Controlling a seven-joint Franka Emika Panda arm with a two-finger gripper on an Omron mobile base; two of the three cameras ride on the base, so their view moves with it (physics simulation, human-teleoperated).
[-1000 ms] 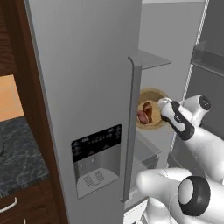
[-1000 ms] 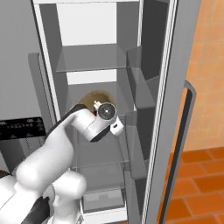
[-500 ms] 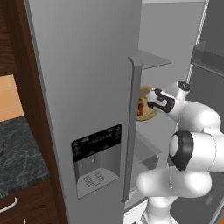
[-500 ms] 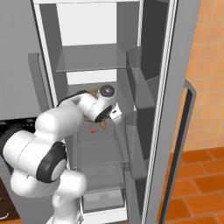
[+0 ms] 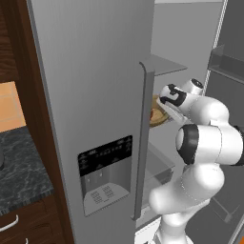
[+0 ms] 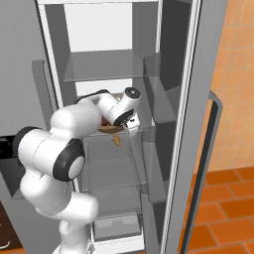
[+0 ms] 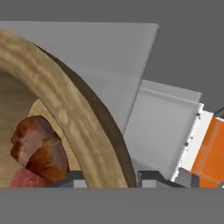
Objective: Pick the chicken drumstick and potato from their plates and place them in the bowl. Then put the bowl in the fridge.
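The jaws close over the thick rim of the bowl (image 7: 65,118), one tip inside the rim and one outside, and the bowl sits inside the open fridge (image 6: 114,64) at mid height, with one shelf (image 6: 106,67) above the jaws and another shelf (image 6: 111,166) below them. In the bowl, just inward of the jaws, lies the chicken drumstick (image 7: 39,151). Beyond the outer tip are the fridge's white front edge and the orange floor; the closed door with its bar handle (image 5: 143,143) stands beside the bowl, partly hiding it.
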